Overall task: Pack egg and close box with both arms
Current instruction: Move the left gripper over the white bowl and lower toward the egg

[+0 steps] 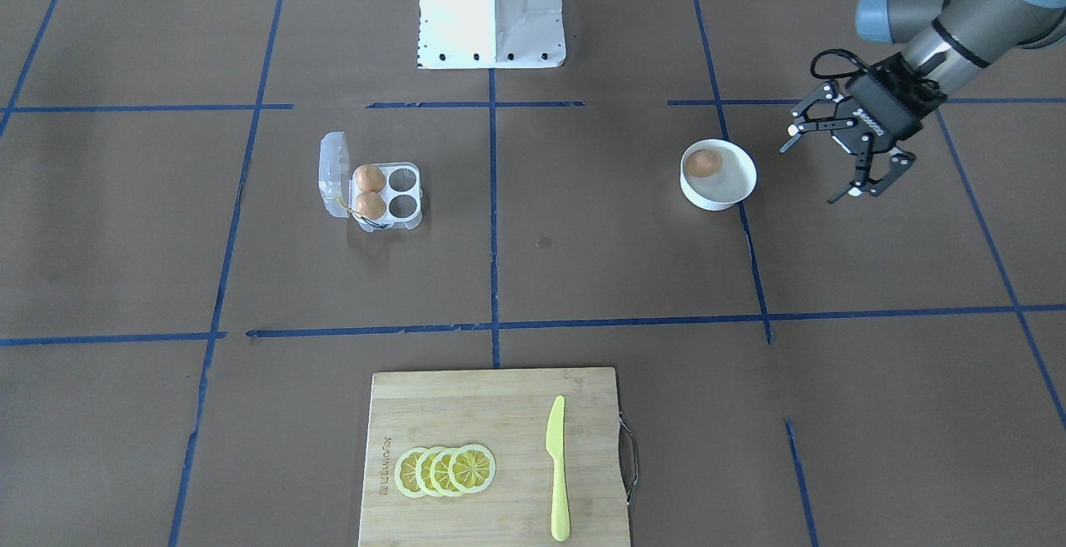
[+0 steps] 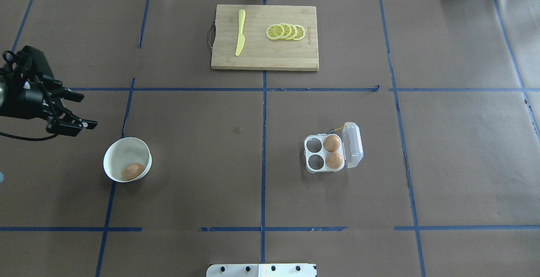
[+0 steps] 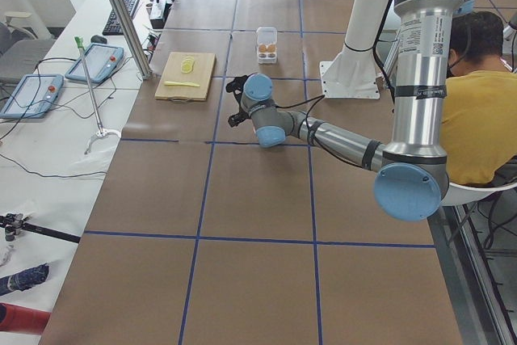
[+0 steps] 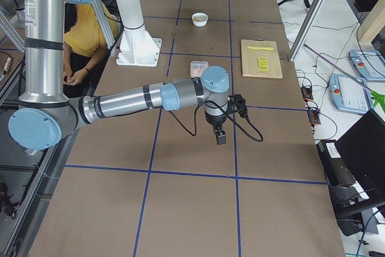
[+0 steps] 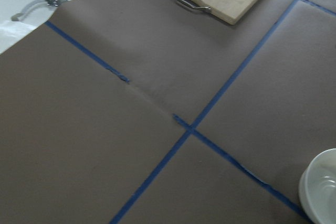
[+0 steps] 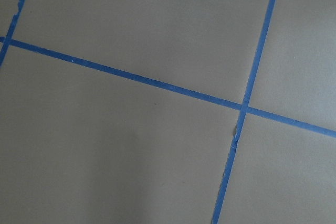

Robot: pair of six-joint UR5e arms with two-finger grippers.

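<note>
One tan egg (image 1: 704, 163) lies in the white bowl (image 1: 723, 191); both also show in the overhead view, the egg (image 2: 133, 170) in the bowl (image 2: 122, 147). The clear egg carton (image 1: 402, 194) (image 2: 314, 160) stands with its lid (image 2: 352, 144) swung open. It holds two eggs (image 2: 332, 143) (image 2: 334, 160) in the cells beside the lid; the other two cells are empty. My left gripper (image 1: 841, 168) (image 2: 86, 110) is open and empty, above the table beside the bowl. My right gripper (image 4: 221, 138) hangs over bare table far from the carton; it is open and empty.
A wooden cutting board (image 1: 500, 422) (image 2: 261, 53) with lemon slices (image 2: 286, 32) and a yellow knife (image 2: 240, 32) lies at the table's far side. The white pedestal (image 1: 491, 6) stands at the robot's edge. A person (image 3: 485, 111) sits beside it.
</note>
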